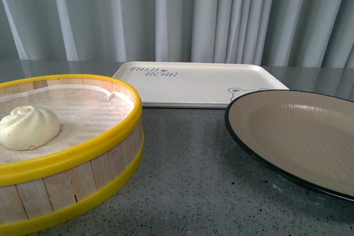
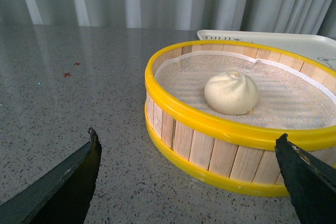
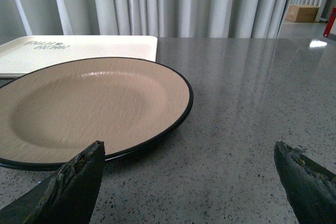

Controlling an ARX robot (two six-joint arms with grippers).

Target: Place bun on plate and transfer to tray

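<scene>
The off-white pleated bun lies on the white cloth inside the yellow-rimmed wooden steamer basket at the front left. It also shows in the left wrist view. The beige plate with a black rim lies empty at the right, also in the right wrist view. The cream tray with grey lettering lies behind both. My left gripper is open and empty, low in front of the basket. My right gripper is open and empty beside the plate's rim. Neither arm shows in the front view.
The grey speckled table carries everything. Pale curtains hang behind it. Small red marks sit on the table to the left of the basket in the left wrist view. A cardboard box stands far off in the right wrist view.
</scene>
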